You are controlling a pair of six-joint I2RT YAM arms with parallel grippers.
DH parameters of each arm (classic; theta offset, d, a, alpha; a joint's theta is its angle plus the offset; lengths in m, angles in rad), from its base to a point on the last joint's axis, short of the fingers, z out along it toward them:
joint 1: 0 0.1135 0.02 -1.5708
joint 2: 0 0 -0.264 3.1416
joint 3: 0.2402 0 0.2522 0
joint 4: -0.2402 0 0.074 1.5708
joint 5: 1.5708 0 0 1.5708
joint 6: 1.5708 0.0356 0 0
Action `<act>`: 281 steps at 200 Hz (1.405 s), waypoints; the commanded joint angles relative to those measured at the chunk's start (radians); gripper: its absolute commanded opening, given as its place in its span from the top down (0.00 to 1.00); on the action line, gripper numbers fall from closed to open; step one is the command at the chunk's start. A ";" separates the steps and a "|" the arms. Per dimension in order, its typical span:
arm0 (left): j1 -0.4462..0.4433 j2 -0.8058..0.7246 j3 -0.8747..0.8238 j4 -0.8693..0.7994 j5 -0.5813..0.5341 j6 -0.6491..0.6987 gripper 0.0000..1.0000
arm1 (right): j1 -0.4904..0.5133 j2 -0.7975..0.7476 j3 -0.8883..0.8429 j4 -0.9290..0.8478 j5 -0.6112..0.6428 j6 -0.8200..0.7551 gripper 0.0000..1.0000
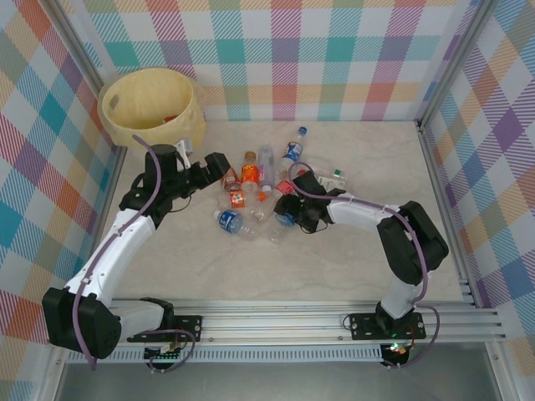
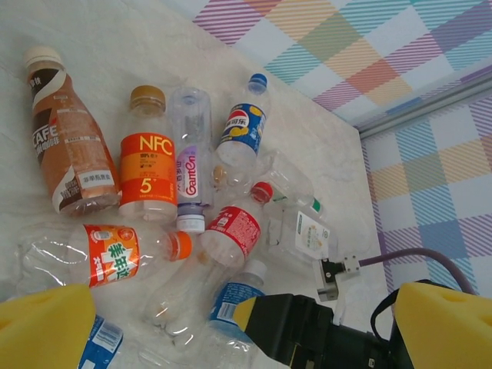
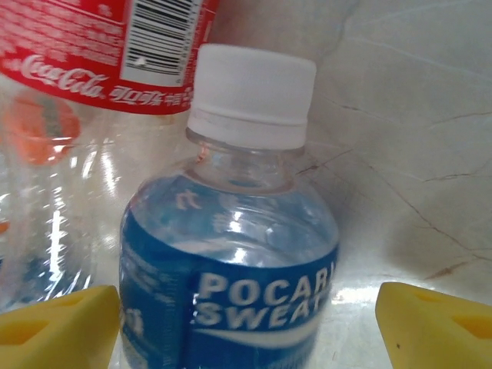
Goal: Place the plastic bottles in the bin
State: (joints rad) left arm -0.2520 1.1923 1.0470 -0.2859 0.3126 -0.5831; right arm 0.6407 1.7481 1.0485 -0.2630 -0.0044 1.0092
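While your right tool (image 3: 246, 327) straddles the Pocari Sweat bottle (image 3: 231, 261) on the table (image 3: 407, 146), jaws apart, not yet gripping, its slick round body may squirt sideways toward the red-labelled bottle (image 3: 100, 46); your left tool (image 2: 246, 327) hangs released, the bin (image 1: 159, 134) well apart.

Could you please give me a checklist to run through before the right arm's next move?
1. Blue-labelled bottle centred between the right gripper jaws: not ok, a gap shows on one side only.
2. Jaws wide enough for it: ok.
3. Red-labelled bottle clear of the grip: cannot tell, it lies close behind.
4. Left gripper open, empty: ok.
5. Bin mouth unblocked: ok.
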 commanded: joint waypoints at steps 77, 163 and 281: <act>-0.038 0.026 -0.044 -0.021 0.002 0.073 0.00 | 0.010 -0.082 -0.047 0.065 0.164 -0.071 0.40; -0.218 -0.002 -0.156 0.268 0.184 0.321 0.00 | -0.008 -0.258 -0.064 0.470 -0.086 -0.117 0.43; -0.316 0.176 -0.004 0.205 0.161 0.508 0.03 | -0.013 -0.226 0.003 0.599 -0.276 0.048 0.40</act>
State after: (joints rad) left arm -0.5434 1.3464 0.9752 -0.0582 0.4805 -0.1444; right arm 0.6342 1.5085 1.0065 0.2668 -0.2325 1.0111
